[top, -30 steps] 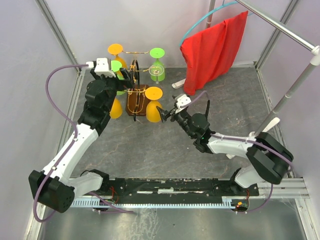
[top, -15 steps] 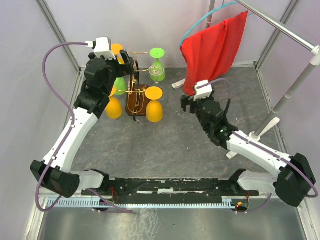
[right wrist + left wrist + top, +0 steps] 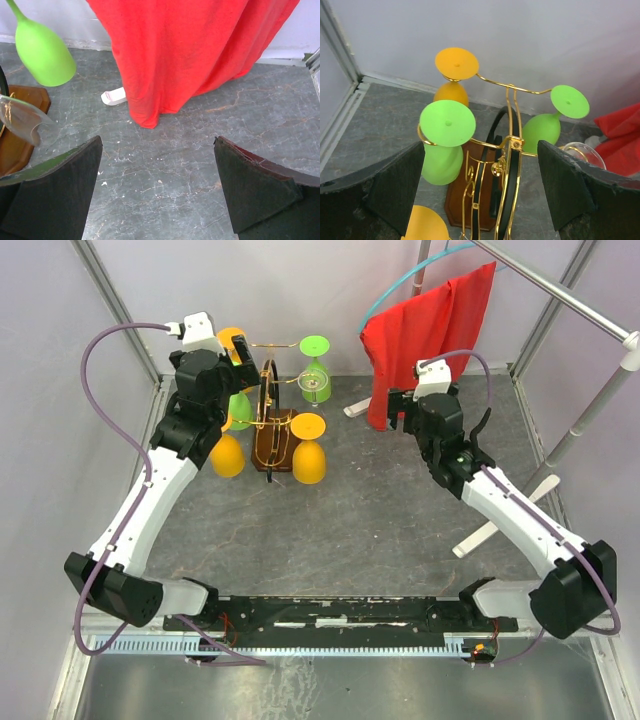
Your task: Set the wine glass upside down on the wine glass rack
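Note:
The wine glass rack (image 3: 270, 445), gold wire on a dark brown base, stands at the back left. Coloured wine glasses hang upside down on it: an orange one (image 3: 307, 458) front right, another orange one (image 3: 228, 455) front left, a green one (image 3: 441, 159) and a green one (image 3: 542, 131). A clear glass (image 3: 583, 152) shows beside the right green one. My left gripper (image 3: 252, 358) hovers open over the rack top (image 3: 512, 145), holding nothing. My right gripper (image 3: 393, 415) is open and empty near the red cloth, well right of the rack; in its view it (image 3: 157, 142) faces bare floor.
A red cloth (image 3: 430, 340) hangs from a slanted metal rail (image 3: 560, 290) at the back right, its hem near the floor (image 3: 145, 117). A small white object (image 3: 114, 96) lies by the hem. A white post (image 3: 495, 525) slants across the right side. Walls close the back and left.
My right arm has drawn back from the front-right orange glass and swung right toward the red cloth. My left arm has hardly moved from the rack top.

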{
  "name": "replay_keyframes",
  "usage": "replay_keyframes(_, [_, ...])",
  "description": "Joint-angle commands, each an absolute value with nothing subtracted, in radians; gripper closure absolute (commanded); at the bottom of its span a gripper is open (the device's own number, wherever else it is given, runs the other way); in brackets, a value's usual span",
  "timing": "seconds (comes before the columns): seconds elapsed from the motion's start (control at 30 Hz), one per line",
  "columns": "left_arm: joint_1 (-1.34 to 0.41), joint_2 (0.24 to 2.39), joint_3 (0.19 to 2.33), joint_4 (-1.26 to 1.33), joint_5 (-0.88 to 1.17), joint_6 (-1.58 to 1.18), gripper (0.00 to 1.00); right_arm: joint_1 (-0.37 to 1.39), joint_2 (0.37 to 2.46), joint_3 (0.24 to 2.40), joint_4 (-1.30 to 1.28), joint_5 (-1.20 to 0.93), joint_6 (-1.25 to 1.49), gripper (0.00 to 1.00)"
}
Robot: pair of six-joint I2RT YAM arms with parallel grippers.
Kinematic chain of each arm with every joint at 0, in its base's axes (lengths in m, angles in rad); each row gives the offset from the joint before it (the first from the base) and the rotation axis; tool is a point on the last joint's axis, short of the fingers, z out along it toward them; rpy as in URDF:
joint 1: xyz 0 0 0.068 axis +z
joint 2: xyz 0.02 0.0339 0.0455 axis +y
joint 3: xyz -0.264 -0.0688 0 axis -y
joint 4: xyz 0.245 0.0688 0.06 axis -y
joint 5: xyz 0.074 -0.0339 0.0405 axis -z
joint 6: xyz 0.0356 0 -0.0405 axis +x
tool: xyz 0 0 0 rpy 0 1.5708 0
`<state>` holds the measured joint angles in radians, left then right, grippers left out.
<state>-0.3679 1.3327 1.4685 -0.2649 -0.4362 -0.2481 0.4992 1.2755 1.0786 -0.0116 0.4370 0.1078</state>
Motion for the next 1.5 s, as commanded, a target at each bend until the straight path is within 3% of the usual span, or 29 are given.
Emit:
replay_keyframes(0.0, [-0.365,1.318,1.502,-0.254,-0.56,-0.305,0.01,0.479,1.307,1.148,-0.049,0.414,0.172,0.0])
replay_keyframes(1.47, [-0.365,1.358,1.477,-0.235,-0.553,-0.336,0.01,0.444,1.333,1.141,-0.055,0.385,0.184,0.0])
